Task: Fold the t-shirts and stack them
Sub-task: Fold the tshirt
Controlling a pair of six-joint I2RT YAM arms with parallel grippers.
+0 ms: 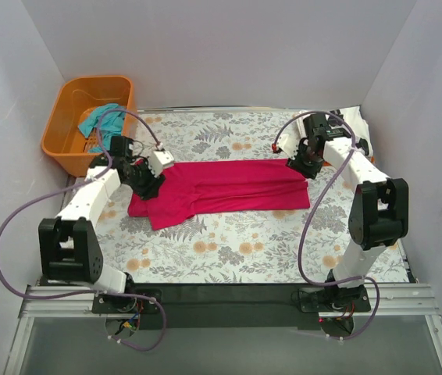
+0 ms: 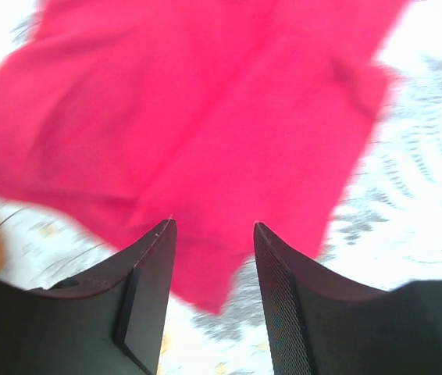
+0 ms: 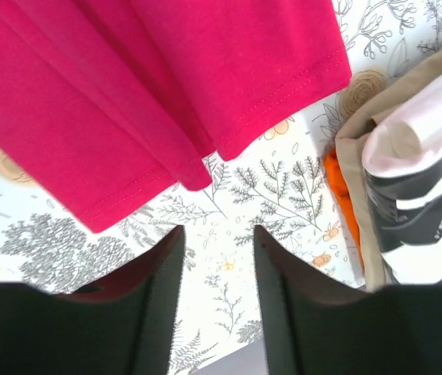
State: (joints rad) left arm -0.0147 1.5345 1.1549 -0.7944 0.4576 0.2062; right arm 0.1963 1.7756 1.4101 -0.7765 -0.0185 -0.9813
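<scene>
Magenta-red t-shirt point(image 1: 225, 190) lies folded across the bench point(image 1: 229, 250).
Left gripper point(image 2: 212, 226) and right gripper point(image 3: 217, 230) hover at its ends, both spread and empty.

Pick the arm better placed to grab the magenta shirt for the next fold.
Left, probably. The left gripper is open with a corner of the magenta shirt between its fingertips. The right gripper is open too, but it frames bare tablecloth, with the hem just beyond its tips.
</scene>
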